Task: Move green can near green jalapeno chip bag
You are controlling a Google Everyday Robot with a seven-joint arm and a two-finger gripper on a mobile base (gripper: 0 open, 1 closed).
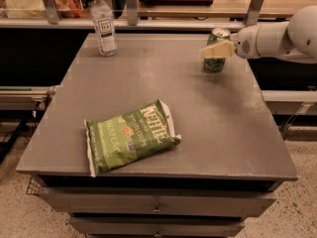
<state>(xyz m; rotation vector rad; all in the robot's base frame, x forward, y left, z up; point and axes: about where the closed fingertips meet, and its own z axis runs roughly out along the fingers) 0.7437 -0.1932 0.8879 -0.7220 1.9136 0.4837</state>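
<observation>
- Gripper (216, 49) up at the far right corner of the bench (208, 113), jaws level with the middle of the green can (215, 63), standing upright there. Clamped on it or merely alongside? Impossible to tell.
- Worth confirming a square hold around the can's middle before any lift. Thin aluminium by the look of it, so firm but not crushing.
- Then a low, upright carry down and left across bare bench toward the green jalapeno chip bag (131, 138), lying flat near the front edge and well apart from the can.
- Best set down just beside the bag's right-hand crimped end, not on it. Soft, puffy footing, likely to tip a can.
- White arm (272, 36) reaching in from the right; water bottle (104, 26) at the far left corner, well off the likely path.
- Writing: "KETTLE" in white across the bag, smaller "JALAPENO" beside it. Can's pale swirls unreadable; bottle label too small to read.
</observation>
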